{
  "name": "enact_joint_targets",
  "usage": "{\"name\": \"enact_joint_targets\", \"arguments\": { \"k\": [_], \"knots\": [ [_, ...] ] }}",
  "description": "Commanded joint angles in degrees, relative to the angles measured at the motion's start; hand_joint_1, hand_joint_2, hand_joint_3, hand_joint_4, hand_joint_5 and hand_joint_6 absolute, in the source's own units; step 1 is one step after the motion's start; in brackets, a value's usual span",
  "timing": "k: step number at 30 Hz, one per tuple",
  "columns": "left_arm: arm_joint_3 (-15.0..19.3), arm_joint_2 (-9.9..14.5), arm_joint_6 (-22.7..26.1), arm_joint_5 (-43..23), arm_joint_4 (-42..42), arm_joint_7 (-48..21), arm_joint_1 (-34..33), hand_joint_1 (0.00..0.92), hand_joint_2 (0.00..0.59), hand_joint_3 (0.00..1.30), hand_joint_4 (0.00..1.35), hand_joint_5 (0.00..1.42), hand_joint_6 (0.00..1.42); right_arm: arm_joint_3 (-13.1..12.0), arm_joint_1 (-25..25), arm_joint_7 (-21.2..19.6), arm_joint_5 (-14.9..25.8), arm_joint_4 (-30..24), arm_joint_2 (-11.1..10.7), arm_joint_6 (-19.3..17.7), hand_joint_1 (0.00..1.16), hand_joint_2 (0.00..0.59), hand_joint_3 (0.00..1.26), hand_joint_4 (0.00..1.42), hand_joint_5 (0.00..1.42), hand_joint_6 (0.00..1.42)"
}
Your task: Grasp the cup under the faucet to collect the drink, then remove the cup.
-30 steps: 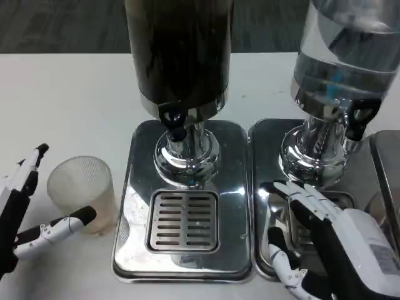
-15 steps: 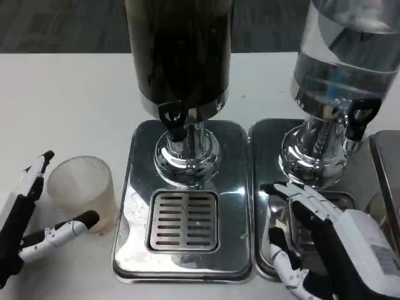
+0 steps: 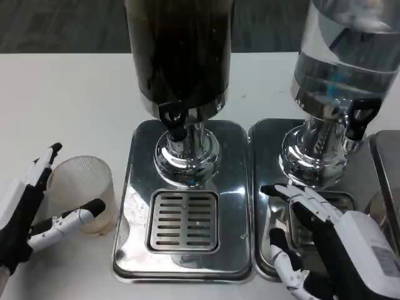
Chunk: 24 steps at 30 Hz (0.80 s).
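- The cup (image 3: 82,193) stands at lower left, beside the dark dispenser's tray (image 3: 187,200), not under its faucet (image 3: 173,122).
- Left hand (image 3: 28,215) brackets it, fingers spread, gripping nothing.
- Right hand (image 3: 331,244) lies spread at lower right.
- It looks thin, light, crushable plastic: hold mid-wall, gently.

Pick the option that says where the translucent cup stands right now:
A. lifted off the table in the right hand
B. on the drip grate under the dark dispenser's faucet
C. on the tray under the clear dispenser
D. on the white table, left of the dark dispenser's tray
D: the cup stands on the white table beside the left tray, between the left hand's spread fingers.
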Motion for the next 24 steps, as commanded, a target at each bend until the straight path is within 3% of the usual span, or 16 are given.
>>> {"name": "enact_joint_targets", "arguments": {
  "k": [1, 17, 24],
  "knots": [
    [-1.1, -0.1, -0.4, 0.0, 1.7, 1.1, -1.2, 0.120, 0.039, 0.00, 0.00, 0.00, 0.07, 0.0, 0.4, 0.0, 0.6, 0.3, 0.1, 0.0, 0.50, 0.543, 0.23, 0.16, 0.11, 0.16],
    [-3.9, -0.4, -1.2, 0.3, 5.3, 2.6, -4.4, 0.118, 0.047, 0.00, 0.00, 0.00, 0.07, 0.0, 0.3, 0.0, 1.3, 0.0, 0.2, 0.1, 0.50, 0.543, 0.24, 0.16, 0.11, 0.16],
    [-4.7, -0.5, -3.3, 0.5, 6.6, 5.3, -5.1, 0.154, 0.088, 0.00, 0.00, 0.07, 0.13, 0.2, 0.0, 0.2, 1.9, 0.2, 0.3, 0.1, 0.50, 0.543, 0.24, 0.16, 0.11, 0.17]
  ]
}}
